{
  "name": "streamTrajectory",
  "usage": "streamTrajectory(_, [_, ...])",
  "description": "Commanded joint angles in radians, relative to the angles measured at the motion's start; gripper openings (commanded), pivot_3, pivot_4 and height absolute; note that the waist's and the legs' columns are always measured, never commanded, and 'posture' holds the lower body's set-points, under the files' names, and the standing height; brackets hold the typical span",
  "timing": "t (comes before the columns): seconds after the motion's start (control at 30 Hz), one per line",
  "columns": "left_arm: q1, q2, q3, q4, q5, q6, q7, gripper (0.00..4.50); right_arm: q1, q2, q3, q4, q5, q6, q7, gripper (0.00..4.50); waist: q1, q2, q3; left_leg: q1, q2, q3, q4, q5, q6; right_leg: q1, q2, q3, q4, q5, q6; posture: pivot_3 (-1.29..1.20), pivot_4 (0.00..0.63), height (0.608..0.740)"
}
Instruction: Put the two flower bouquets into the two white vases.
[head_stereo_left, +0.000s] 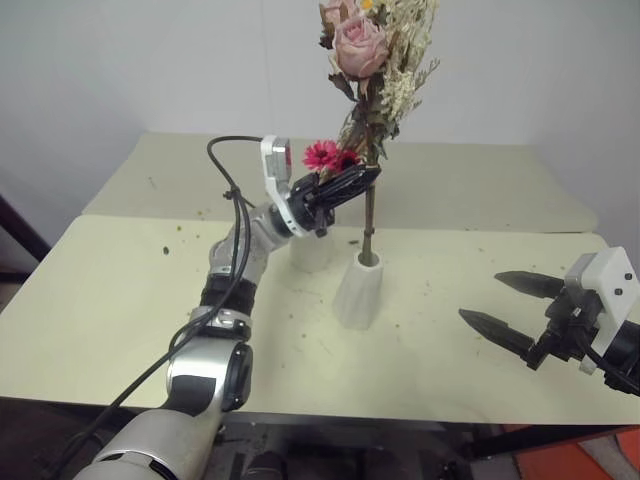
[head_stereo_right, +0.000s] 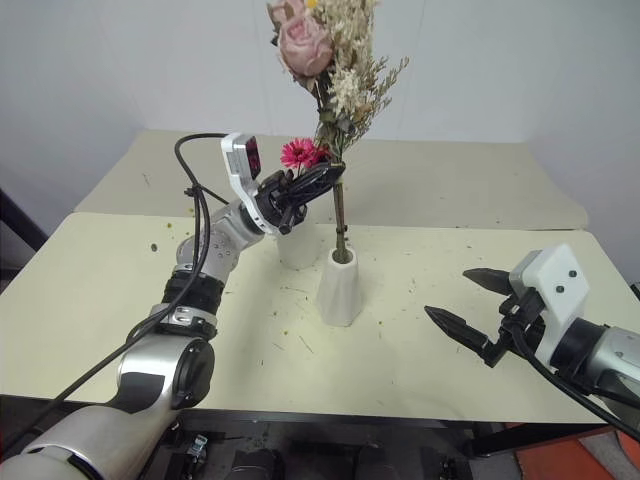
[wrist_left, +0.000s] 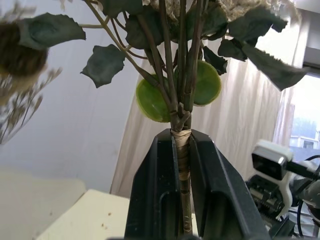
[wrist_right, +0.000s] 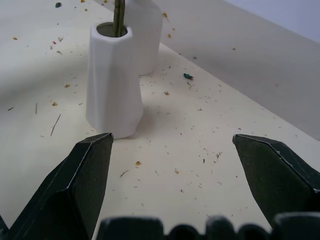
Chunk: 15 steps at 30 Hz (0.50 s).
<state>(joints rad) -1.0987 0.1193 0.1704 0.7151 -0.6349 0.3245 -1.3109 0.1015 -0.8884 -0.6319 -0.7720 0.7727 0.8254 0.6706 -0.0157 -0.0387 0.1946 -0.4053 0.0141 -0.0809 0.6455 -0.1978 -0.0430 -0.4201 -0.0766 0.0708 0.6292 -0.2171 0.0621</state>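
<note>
At the centre of the head camera frame, the left gripper (head_stereo_left: 345, 185) is clamped on the stems of the rose bouquet (head_stereo_left: 375, 60), a full bunch of pale pink roses, white filler and dark leaves that rises to the top edge of the frame. The wrist view shows its two black fingers (wrist_left: 155, 195) pressed against the taped stems on both sides. The bottom end of the stems sits in the top hole of the tapered white vase (head_stereo_left: 357, 292), which stands upright on the pale table (head_stereo_left: 120, 300) just below the gripper. Right behind the gripper, a magenta-red daisy (head_stereo_left: 320, 153) shows, and beneath it, partly hidden by the arm, stands the second white vase (head_stereo_left: 310, 252), just left of and behind the tapered one. At the lower right of the frame, the right gripper (head_stereo_left: 505, 305) hovers over the table with its fingers spread wide apart, holding nothing, well apart from the vases. Small plant crumbs are scattered across the tabletop
</note>
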Motion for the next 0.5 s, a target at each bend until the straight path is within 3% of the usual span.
streamTrajectory(0.03, [-0.03,-0.014,-0.005,0.001,0.013,-0.032,-0.016,0.09,-0.009,0.0,0.0,-0.019,-0.009,-0.035,-0.014,4.5,0.0,0.0,0.0,0.0,0.0,0.0,0.0,0.0,0.0,0.0,0.0,0.0,0.0,0.0,0.0,0.0,0.15,0.74])
streamTrajectory(0.5, [0.022,-0.034,-0.02,-0.047,0.061,-0.072,-0.022,0.09,-0.001,-0.003,0.01,-0.015,-0.024,-0.056,-0.024,4.5,-0.001,0.0,0.0,0.0,0.0,0.0,0.0,0.0,0.0,0.0,0.0,0.0,0.0,0.0,0.0,0.0,0.15,0.74])
